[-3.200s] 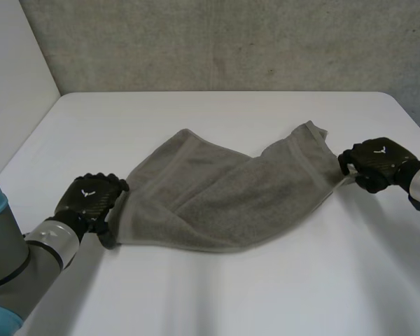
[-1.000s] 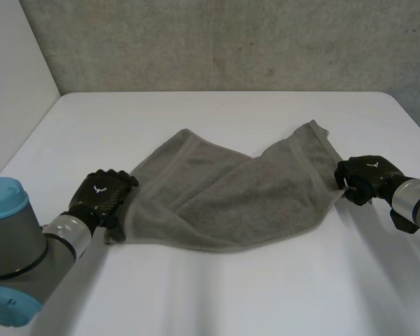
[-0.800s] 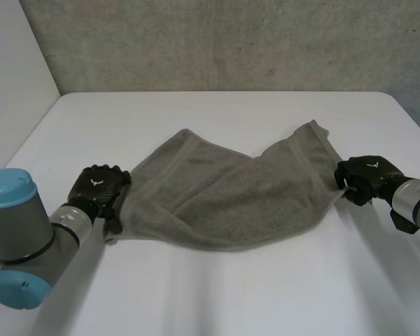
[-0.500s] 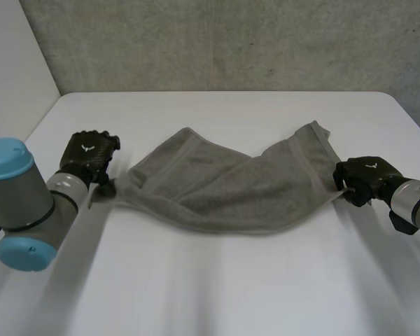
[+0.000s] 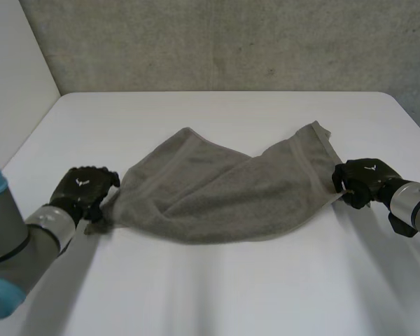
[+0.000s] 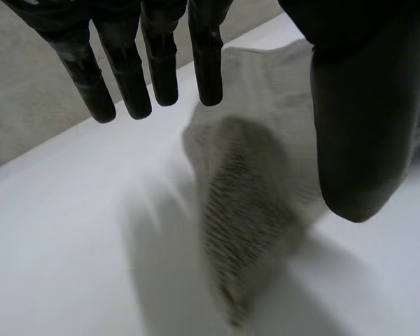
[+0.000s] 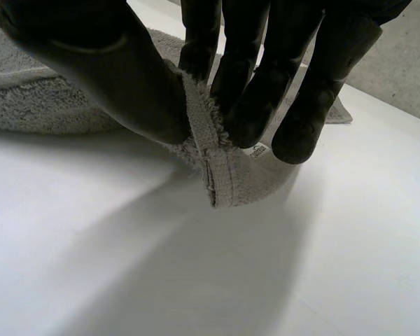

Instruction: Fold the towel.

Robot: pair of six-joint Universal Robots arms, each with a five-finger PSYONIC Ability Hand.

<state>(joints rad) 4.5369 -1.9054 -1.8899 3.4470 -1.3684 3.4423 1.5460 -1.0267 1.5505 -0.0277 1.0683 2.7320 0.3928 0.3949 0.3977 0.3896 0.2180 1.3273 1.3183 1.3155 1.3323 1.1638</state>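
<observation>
White worktop (image 5: pixel 217 294), the biggest thing here. The grey towel (image 5: pixel 224 196) lies across its middle, long way left to right. It is rumpled, with a diagonal overlap where one part lies over another. It is not flat, so we judge no clean fold is made yet. The far edge rests on the worktop and the near corners run out to the two hands. We think this is to draw the slack out before folding.

Right hand (image 5: pixel 360 178) is at the near-right corner. In the right wrist view its thumb (image 7: pixel 91 63) and fingers (image 7: pixel 245 84) clamp the hem (image 7: pixel 213 164) between them. The hem end sticks out below the fingertips, close to the worktop. That grip anchors the right end.

Left hand (image 5: pixel 84 190) is at the near-left corner. In the left wrist view its fingers (image 6: pixel 157 63) are straight and held wide of the thumb. The corner (image 6: pixel 245 224) lies loose under the palm, with nothing pinched that we can see. So we read the left end as free, and it needs a proper grasp before any lift.
</observation>
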